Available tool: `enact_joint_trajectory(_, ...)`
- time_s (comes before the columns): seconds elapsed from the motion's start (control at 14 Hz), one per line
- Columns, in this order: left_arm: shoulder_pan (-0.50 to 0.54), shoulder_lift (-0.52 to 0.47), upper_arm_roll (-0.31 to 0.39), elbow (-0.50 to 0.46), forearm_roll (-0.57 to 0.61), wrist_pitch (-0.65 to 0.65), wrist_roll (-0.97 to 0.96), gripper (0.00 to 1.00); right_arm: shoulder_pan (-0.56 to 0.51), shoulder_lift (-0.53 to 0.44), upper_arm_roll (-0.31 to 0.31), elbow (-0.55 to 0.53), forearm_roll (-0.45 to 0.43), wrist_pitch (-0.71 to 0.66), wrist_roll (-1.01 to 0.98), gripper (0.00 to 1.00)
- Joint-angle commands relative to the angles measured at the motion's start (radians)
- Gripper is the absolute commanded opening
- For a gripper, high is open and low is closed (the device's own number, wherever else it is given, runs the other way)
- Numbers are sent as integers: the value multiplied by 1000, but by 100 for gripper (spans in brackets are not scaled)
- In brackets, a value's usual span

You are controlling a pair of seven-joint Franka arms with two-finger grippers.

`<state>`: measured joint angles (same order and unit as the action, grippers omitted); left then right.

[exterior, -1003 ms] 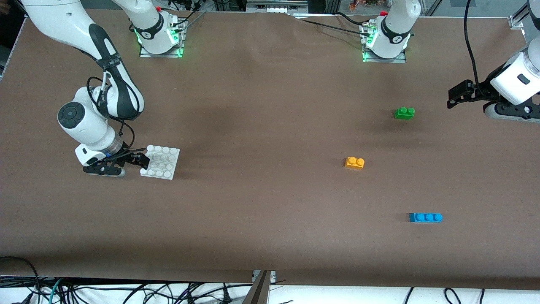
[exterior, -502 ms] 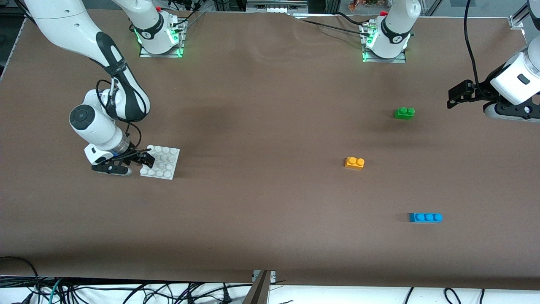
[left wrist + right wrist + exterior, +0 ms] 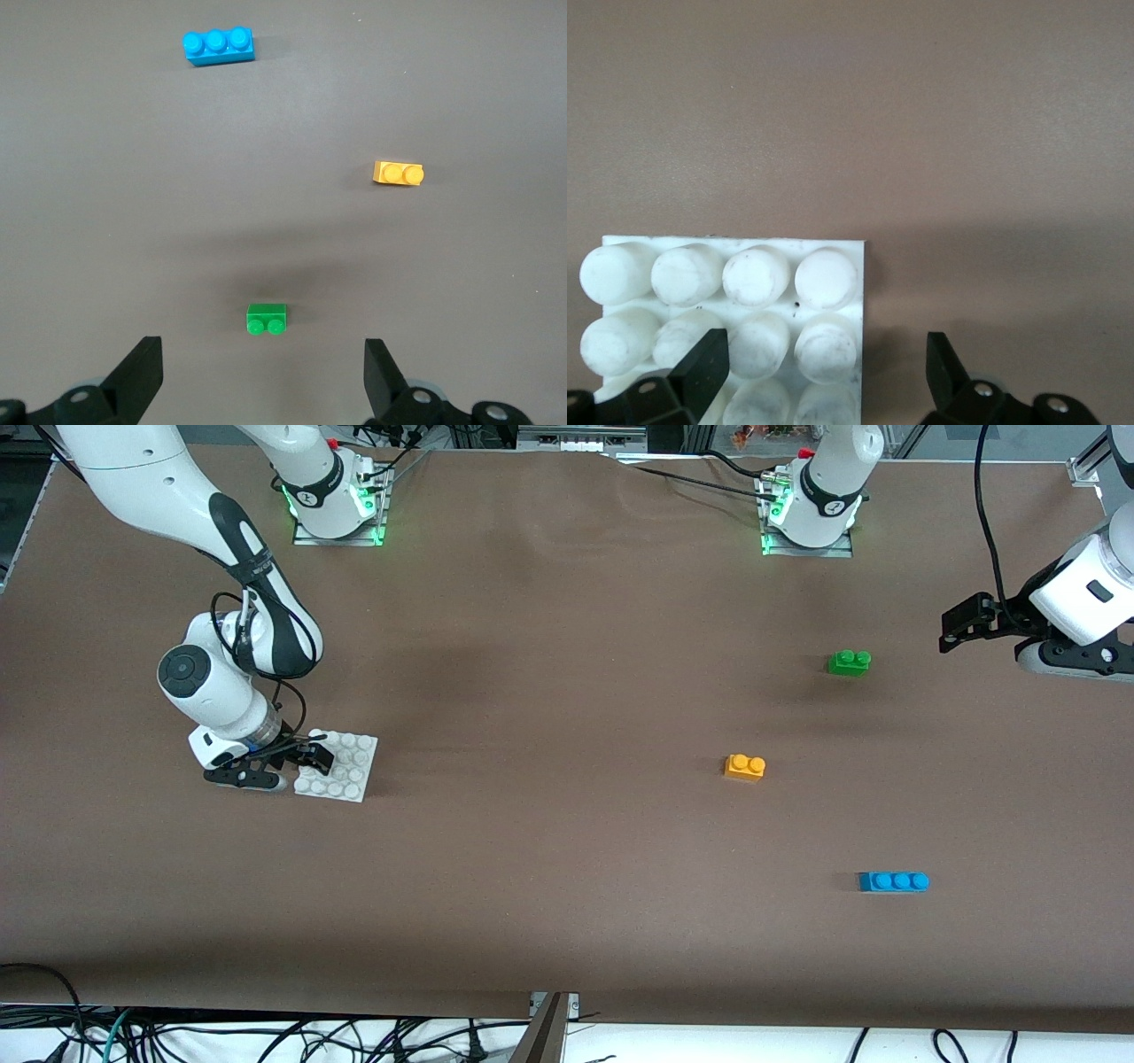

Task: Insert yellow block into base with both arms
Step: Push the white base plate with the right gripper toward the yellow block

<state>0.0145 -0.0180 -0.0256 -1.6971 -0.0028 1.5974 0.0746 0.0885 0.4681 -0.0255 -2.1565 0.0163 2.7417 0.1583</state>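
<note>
Working across the front view from the right arm's end of the table, we see that our right gripper (image 3: 306, 760) has slid sideways over the last second and now hangs low over the edge of the flat square white plastic base with its grid of round studs (image 3: 347, 766); a second ago it was just off that edge. Its fingers are spread wide and grasp nothing: in the right wrist view one black fingertip (image 3: 700, 359) lies over the studs while the other sits past the plate's edge, over bare brown table (image 3: 549, 691), so the jaws straddle that edge without touching it as far as we can tell. The base itself has not shifted. We judge this to be the final lining-up before the right arm pinches the plate. Well apart from that gripper, toward the left arm's end, the small orange-yellow two-stud plastic block (image 3: 745, 767) lies untouched, with a green two-stud brick (image 3: 850, 662) and a longer blue three-stud brick (image 3: 894, 881) around it. Our left gripper (image 3: 961, 622) waits in the air with its fingers parted and empty; it has not moved, and the yellow block lies ahead of it and off to one side.
</note>
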Motion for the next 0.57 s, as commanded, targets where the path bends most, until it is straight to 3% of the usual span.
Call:
enact_joint_trajectory(0.0, 4, -11, -1, -4, 4, -10, 19, 100, 1, 18, 7, -16, 5, 49, 13, 97)
enact_joint_trajectory(0.5, 4, -11, -1, -4, 4, -11, 19, 100, -1, 63, 15, 1, 8, 81, 15, 84)
